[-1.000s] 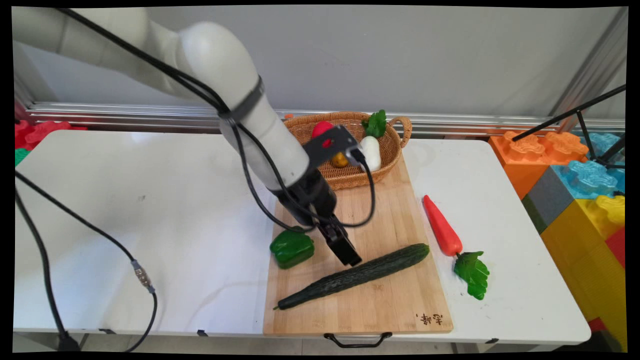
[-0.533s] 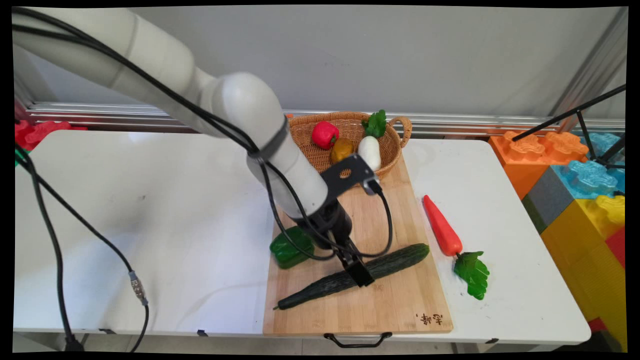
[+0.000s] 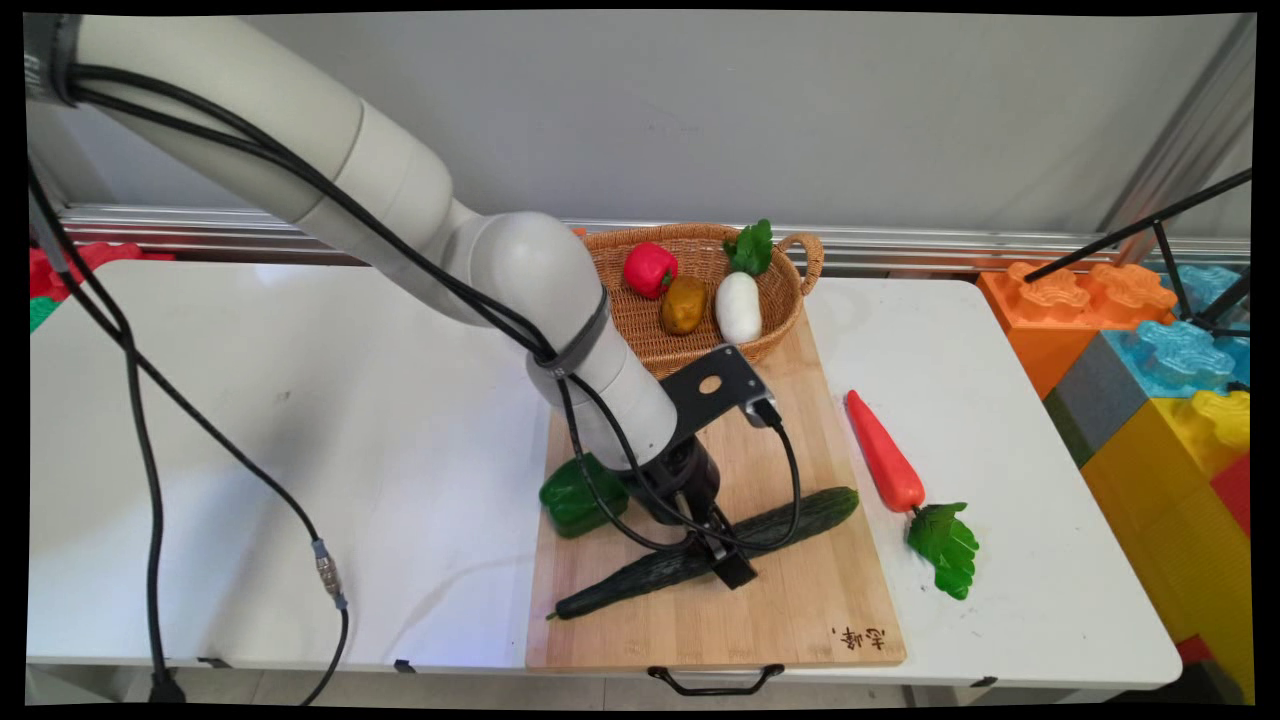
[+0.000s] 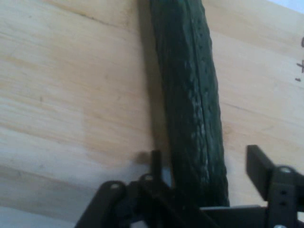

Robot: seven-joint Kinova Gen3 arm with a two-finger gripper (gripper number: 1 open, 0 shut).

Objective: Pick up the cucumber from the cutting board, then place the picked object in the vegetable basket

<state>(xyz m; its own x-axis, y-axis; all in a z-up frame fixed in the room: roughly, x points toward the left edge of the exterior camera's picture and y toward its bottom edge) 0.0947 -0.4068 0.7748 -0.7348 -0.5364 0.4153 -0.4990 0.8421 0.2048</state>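
Straddling the cucumber near its middle, the gripper is low over the cutting board, its fingers apart with one on each side of the dark green body. The hand view shows clear gaps between the fingers and the skin, so nothing is clamped; the spread looks chosen to let the fingers pass the cucumber's width. The cucumber lies flat and slantwise across the cutting board, its thin end toward the board's near left corner and its thick end toward the right edge. A green pepper sits at the board's left edge, just behind the cucumber. At the board's far end a wicker basket holds a red pepper, a brown potato and a white radish. A carrot lies on the bench just right of the board.
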